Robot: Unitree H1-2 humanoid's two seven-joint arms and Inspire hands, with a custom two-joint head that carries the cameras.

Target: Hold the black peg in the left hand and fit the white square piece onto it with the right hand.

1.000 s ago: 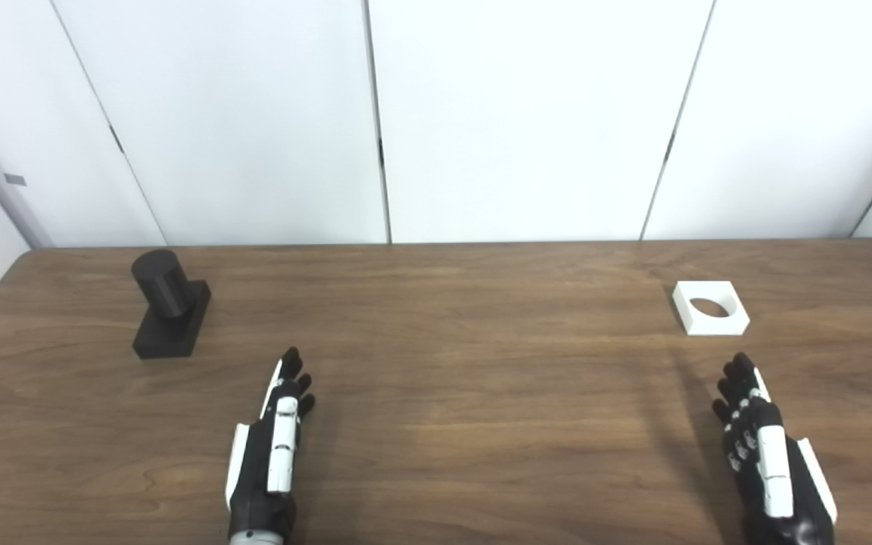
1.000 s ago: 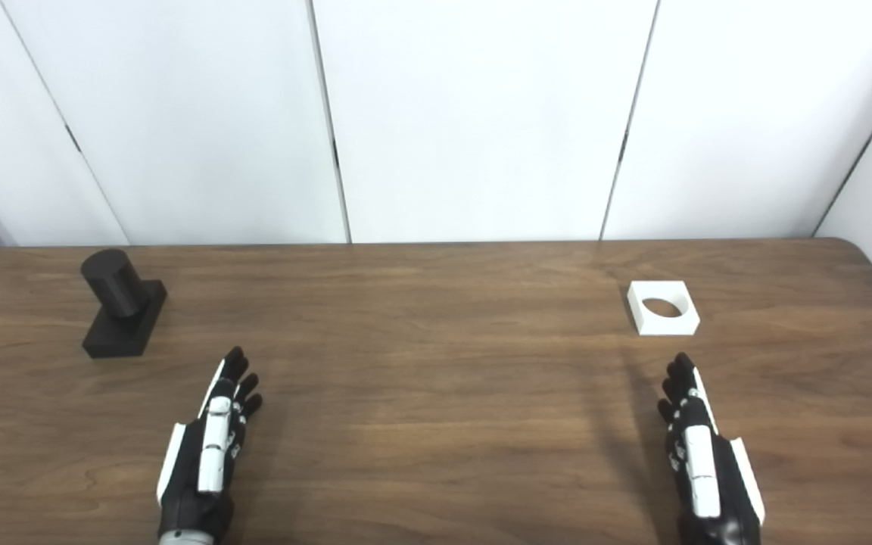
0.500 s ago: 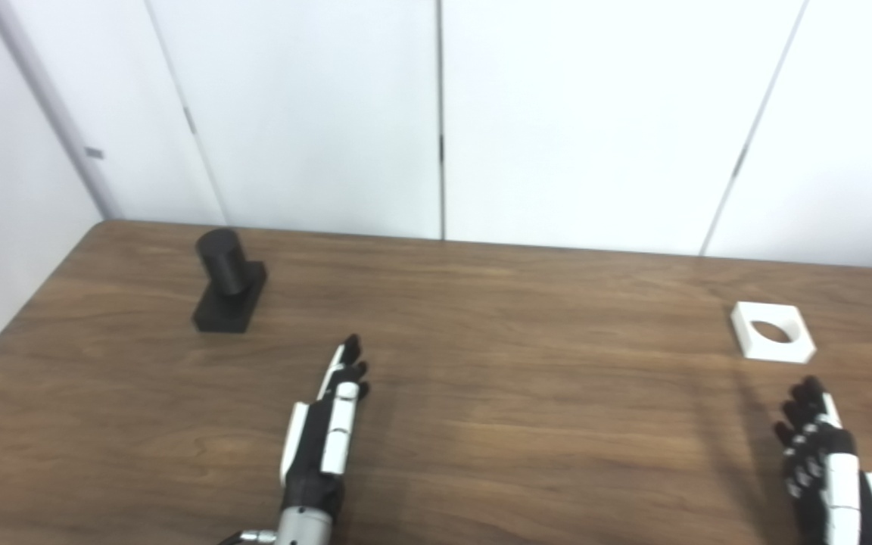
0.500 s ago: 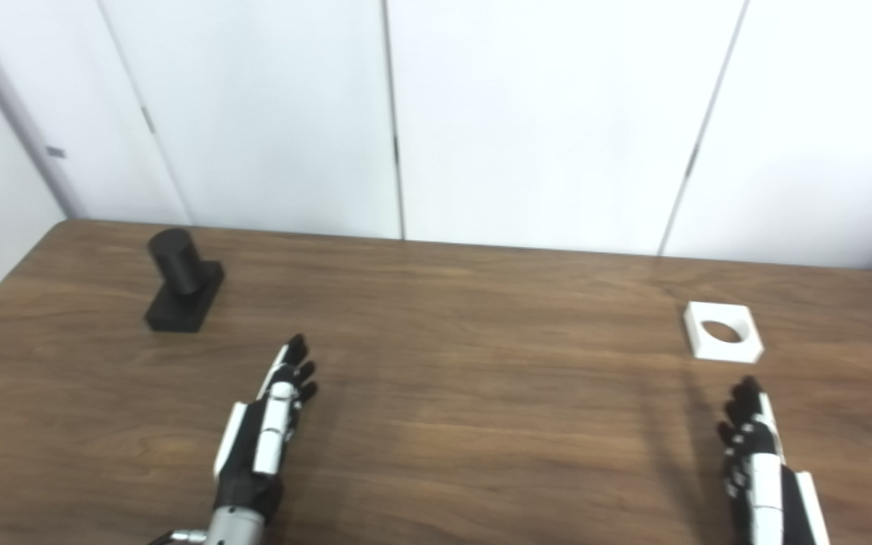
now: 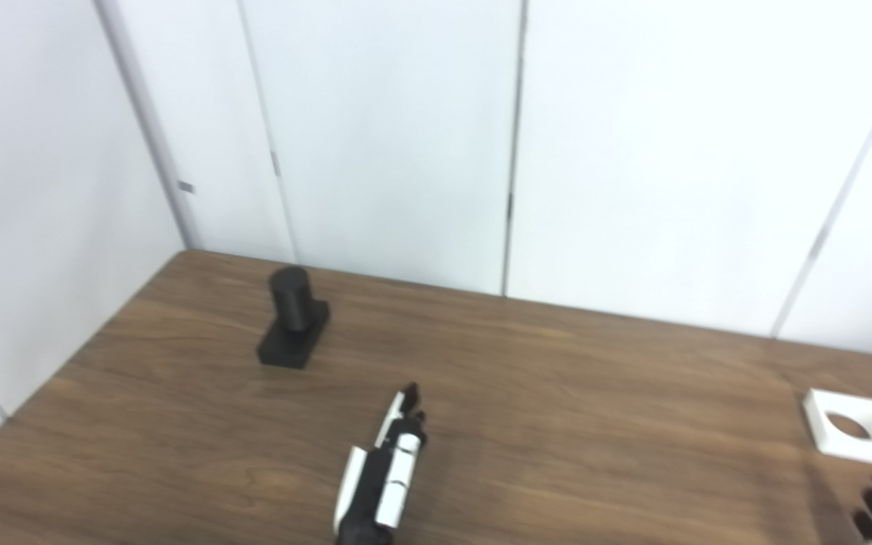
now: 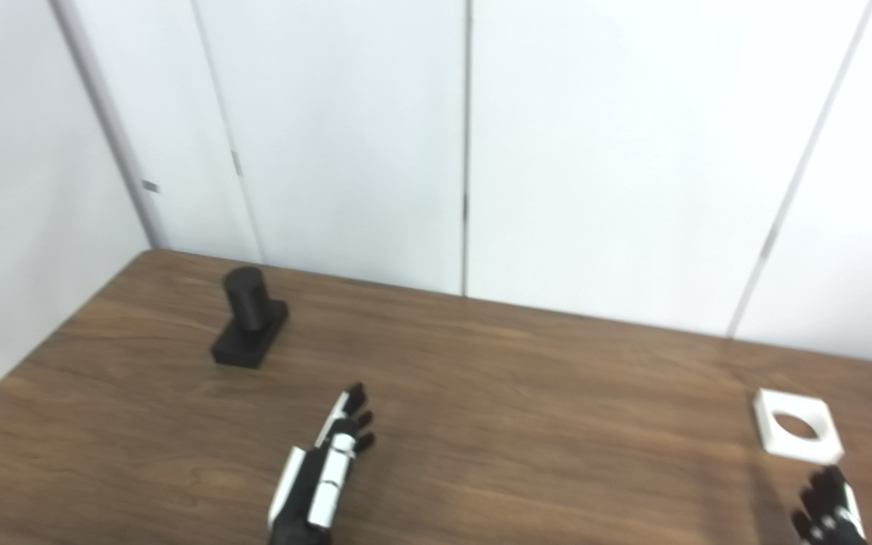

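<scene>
The black peg (image 5: 294, 327) stands well beyond the left hand (image 5: 383, 477) (fingers extended, empty); the white square piece (image 6: 797, 435) lies just past the right hand (image 6: 829, 515), fingers spread.

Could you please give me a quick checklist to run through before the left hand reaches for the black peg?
1. Black peg upright on its base, far left of the table: ok.
2. Left hand empty, fingers extended, short of the peg: ok.
3. Table between left hand and peg bare: ok.
4. White square piece flat, hole facing up: ok.
5. Right hand open: ok, its fingers are spread at the picture's edge.
6. Peg held in the left hand: not ok, not yet grasped.
</scene>
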